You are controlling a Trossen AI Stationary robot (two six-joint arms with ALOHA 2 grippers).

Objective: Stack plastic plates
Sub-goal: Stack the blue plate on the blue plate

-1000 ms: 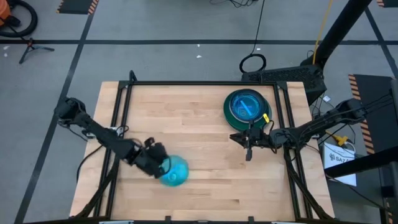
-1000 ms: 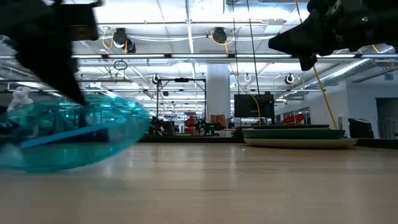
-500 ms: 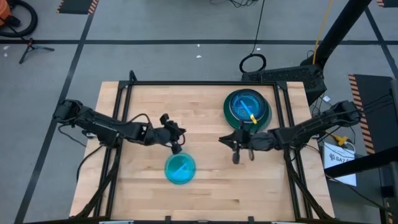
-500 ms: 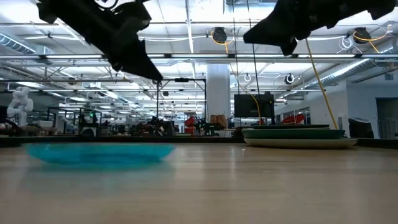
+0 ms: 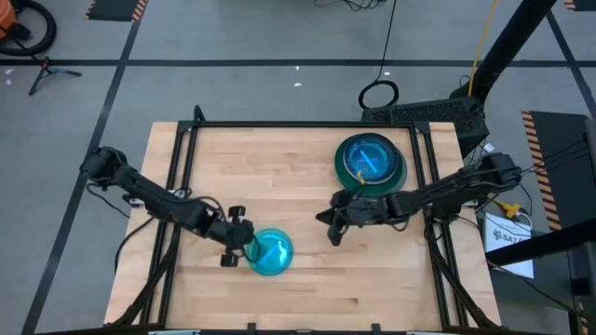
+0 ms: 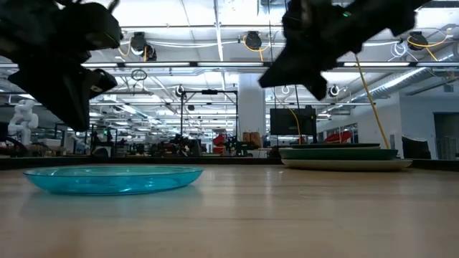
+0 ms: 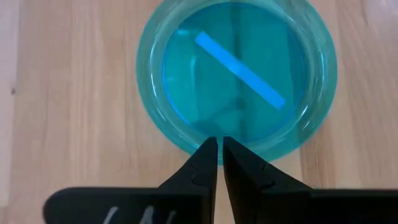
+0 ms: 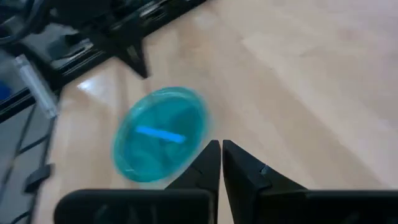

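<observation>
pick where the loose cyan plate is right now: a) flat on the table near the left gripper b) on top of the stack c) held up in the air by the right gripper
a: the cyan plate lies flat on the table, just past the shut left gripper and apart from the stack.

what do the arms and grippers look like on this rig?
Both arms are dark, slim and jointed, with black cables along them. The left gripper and right gripper each end in two black wedge-shaped fingers tapering to points. No markings are legible.

One plate (image 5: 271, 252) lies front-left w/ left gripper (image 5: 244, 249) seemingly at its edge; plate stack (image 5: 371, 163) back-right.
</observation>
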